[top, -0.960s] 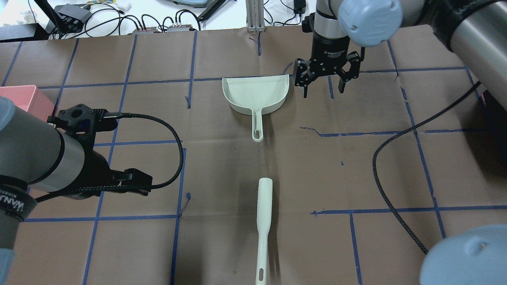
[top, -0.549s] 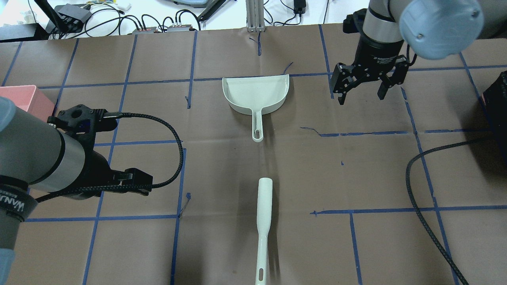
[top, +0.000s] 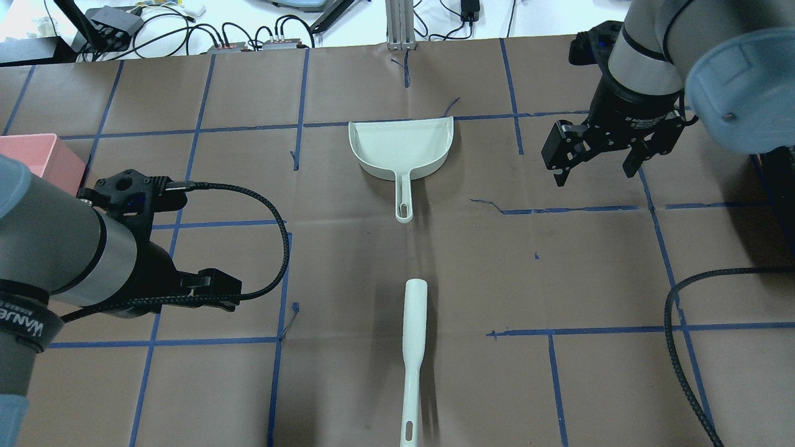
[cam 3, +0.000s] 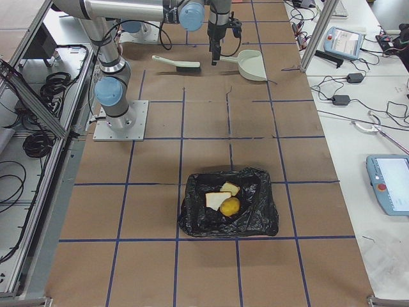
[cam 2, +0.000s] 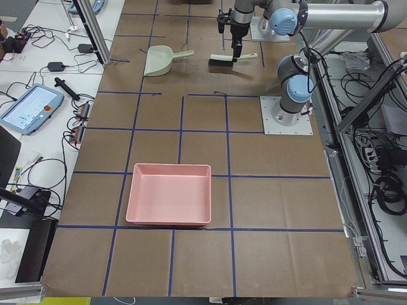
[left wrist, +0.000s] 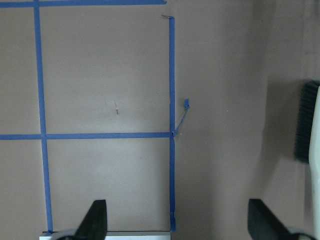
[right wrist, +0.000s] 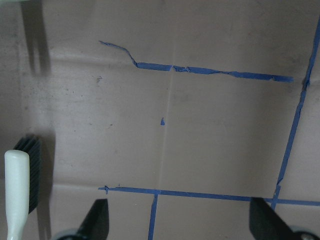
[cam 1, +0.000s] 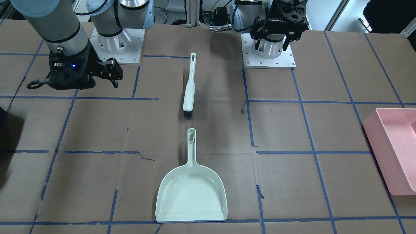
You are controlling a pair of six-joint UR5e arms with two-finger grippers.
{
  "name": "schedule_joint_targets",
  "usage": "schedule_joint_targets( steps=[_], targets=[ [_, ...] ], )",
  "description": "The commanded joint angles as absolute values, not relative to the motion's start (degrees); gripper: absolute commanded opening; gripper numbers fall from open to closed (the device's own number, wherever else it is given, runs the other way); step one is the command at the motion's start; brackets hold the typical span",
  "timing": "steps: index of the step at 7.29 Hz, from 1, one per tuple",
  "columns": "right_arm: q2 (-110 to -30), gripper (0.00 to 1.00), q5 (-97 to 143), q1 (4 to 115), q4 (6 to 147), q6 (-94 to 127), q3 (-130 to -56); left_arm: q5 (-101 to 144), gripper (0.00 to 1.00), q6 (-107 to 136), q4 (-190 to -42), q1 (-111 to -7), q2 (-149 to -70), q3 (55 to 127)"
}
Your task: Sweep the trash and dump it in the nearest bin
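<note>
Bread pieces [cam 3: 215, 200] white, lump [cam 3: 231, 206] round, yellow

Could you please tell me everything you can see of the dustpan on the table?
The dustpan is pale greenish-white and looks like plastic. It has a shallow scoop with a raised rim on three sides and a straight open lip, and a narrow handle ending in a slotted hole. It lies flat and empty on the brown paper-covered table, handle pointing toward the robot, in line with the brush but apart from it. Only the table touches it.
</note>
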State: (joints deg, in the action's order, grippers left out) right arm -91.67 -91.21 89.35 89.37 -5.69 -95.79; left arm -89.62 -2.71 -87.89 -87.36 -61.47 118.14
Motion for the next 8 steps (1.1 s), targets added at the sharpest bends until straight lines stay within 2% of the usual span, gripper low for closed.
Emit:
schedule_joint_targets(
  steps=[1,5,8],
  targets=[
    [-93.2,1.0,-91.2,89.0,89.5,-5.3,-96.5,-88.8,1.0,-0.5,-87.9,-87.4,-60.2,119.2],
    [-93.1,1.0,-91.1,89.1,89.5,-5.2,-96.3,-86.9,1.0,-0.8,-87.8,-87.4,-55.9,122.9],
    [-93.1,1.0,-91.1,89.1,89.6,-5.2,-96.4,-87.5,1.0,-1.8,-84.1,-87.3,-57.1,123.0]
  ],
)
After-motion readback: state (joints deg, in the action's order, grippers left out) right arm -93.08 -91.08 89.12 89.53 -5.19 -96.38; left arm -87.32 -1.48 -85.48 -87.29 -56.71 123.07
